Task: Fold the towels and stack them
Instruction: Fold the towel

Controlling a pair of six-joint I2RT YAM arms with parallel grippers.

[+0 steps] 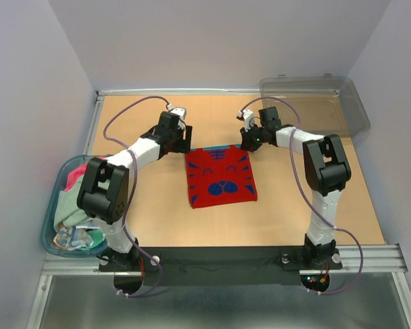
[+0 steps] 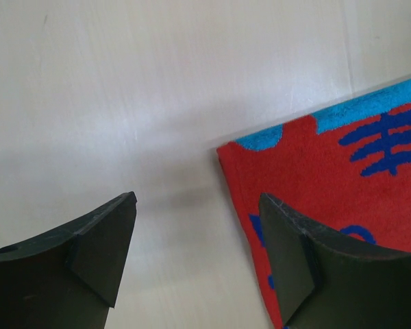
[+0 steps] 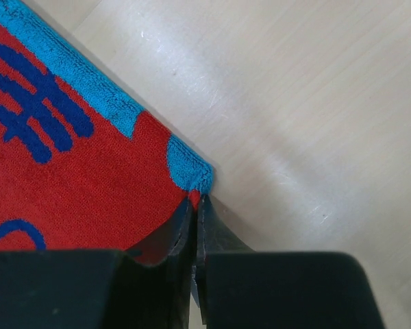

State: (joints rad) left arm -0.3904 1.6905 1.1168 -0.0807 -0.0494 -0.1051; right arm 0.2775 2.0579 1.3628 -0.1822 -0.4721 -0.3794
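**Top view**
- towel on table: one red towel (image 1: 221, 177), roughly square, lying flat mid-table between the arms; dark-blue motif, light-blue band along far edge.
- table (image 1: 294, 212): one, wood-look top, metal frame.
- other towels: heaped towels (image 1: 72, 205) crumpled in the tub (image 1: 49, 233) at left edge; pink and pale green visible, plus a patterned one; count not readable.
- tub: one, oval, blue rim, translucent wall.
- bin (image 1: 329, 103): one, clear grey plastic, rounded rectangle, far right corner.
- arms: two, white links, black joints. Left gripper (image 1: 183, 145) at towel's far left corner, right gripper (image 1: 246, 144) at far right corner; opening not readable from here.

**Left wrist**
- left gripper (image 2: 197, 202): wide open, holding nothing.
- fingers (image 2: 99, 247): two, black, matte, wedge-shaped, scuffed edges; one over bare table (image 2: 123, 89), the other over the towel's side edge; contact not readable.
- red towel (image 2: 315, 185): looped terry pile, dark-blue strokes, light-blue trim at the corner; corner flat.

**Right wrist**
- right gripper (image 3: 195, 202): closed, tips together right at the towel's corner, sliver of red fabric between them, so pinching the corner edge.
- fingers (image 3: 219, 236): two, black, flat inner faces meeting.
- red towel (image 3: 75, 185): looped pile, light-blue border, dark-blue comb-like strokes, part of a blue ring.
- table (image 3: 308, 116): pale laminate, faint grain, fine scratches.
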